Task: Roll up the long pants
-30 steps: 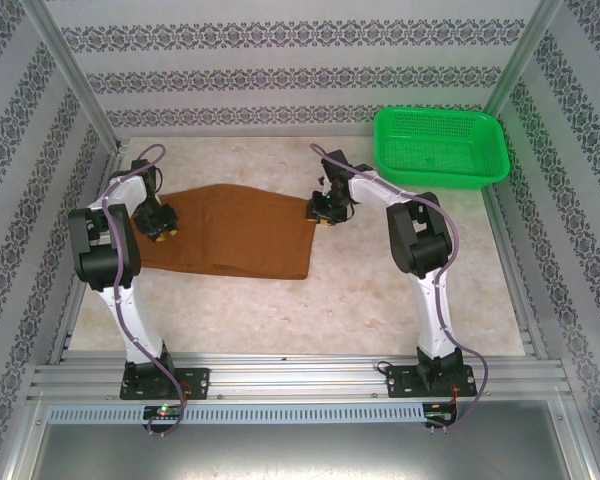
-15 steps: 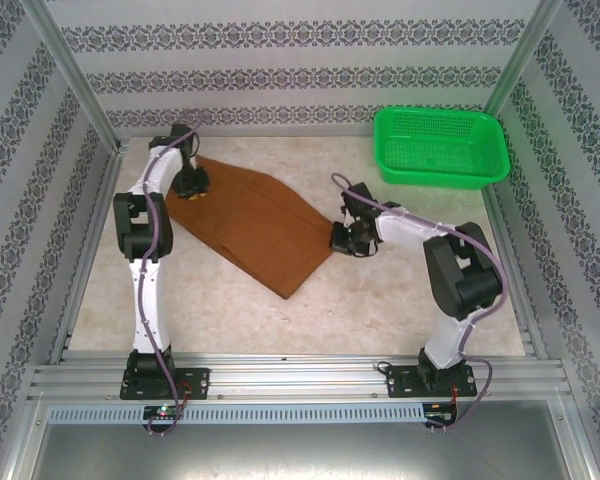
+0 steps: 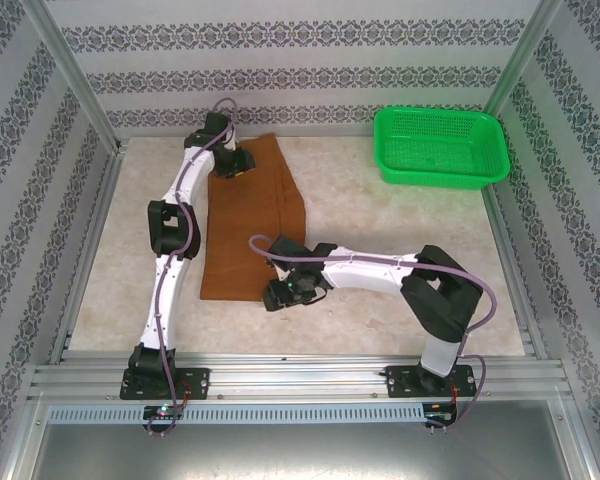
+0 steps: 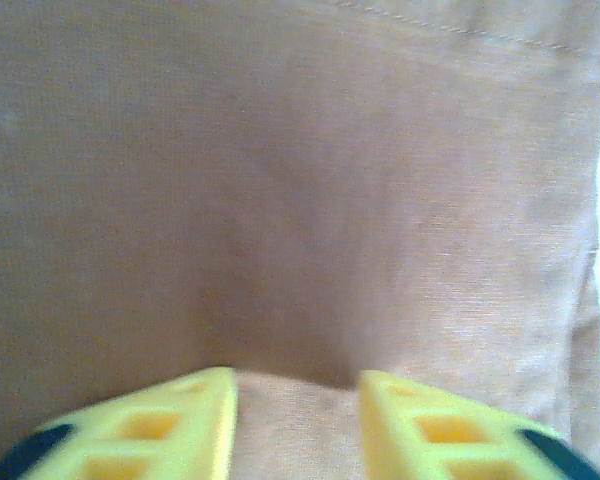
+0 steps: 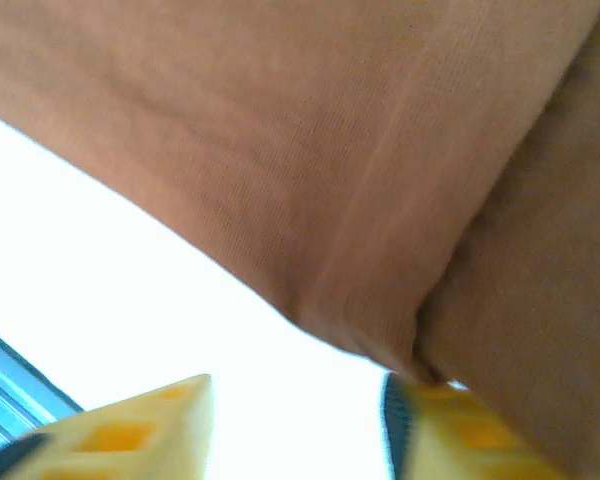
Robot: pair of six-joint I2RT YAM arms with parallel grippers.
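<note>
**Item: long pants (image 3: 250, 220), rust-brown, one pair.** It is folded lengthwise into a narrow strip and lies flat on the table (image 3: 400, 250), running from the near middle toward the far wall, left of centre.

**Near end.** The right claw (image 3: 283, 293) sits low at the strip's near right corner. In the right wrist view its jaws stand wide apart with bare table between them. The hem corner touches one side of the claw, and nothing is gripped.

**Handling.** Judged soft, light and limp, with a matt weave that should not slip. The layers are likely to shift or fan apart if only the top ply is taken. The best hold is probably across the full thickness at the near hem, so the roll starts even.

**Far end.** The left claw (image 3: 230, 163) rests over the strip's far left portion. In the left wrist view its jaws are parted, with flat fabric directly beneath and between them. No fold looks pinched.

**Beyond.** The green basket (image 3: 440, 145) stands well apart at the far right.
</note>
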